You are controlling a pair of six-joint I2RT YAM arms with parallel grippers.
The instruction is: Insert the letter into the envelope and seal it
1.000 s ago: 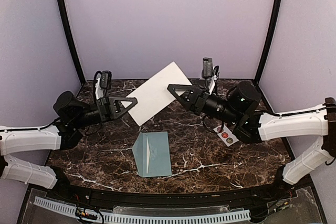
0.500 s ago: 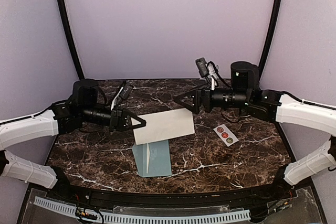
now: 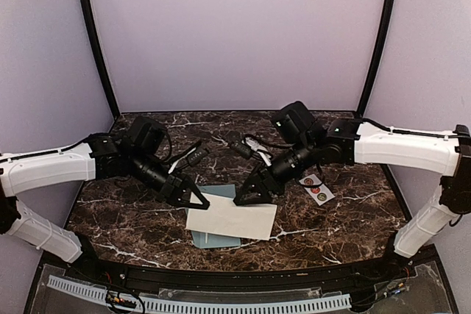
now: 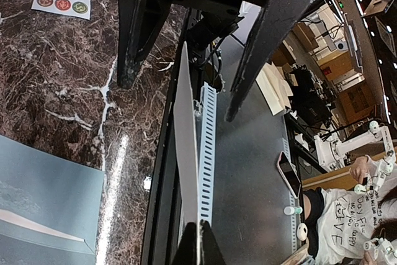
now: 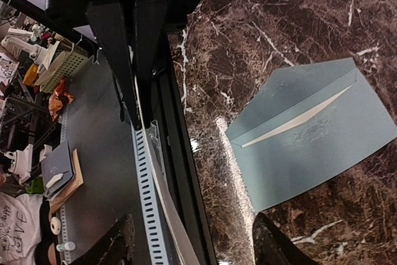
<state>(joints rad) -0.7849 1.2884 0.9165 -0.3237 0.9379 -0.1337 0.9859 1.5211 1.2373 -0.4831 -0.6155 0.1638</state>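
Envelope [image 3: 215, 240] lies unfilled beneath both grippers; left gripper [image 3: 200, 203] pinches the white letter [image 3: 234, 218], right gripper [image 3: 246, 197] gapes around its opposite edge. Insertion and sealing remain.

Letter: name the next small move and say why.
Probably close the right gripper on the letter. Its fingers stand apart either side of the sheet's edge, while the left gripper is shut on the opposite edge. The envelope lies flat beneath, so a two-sided hold should steady the sheet.
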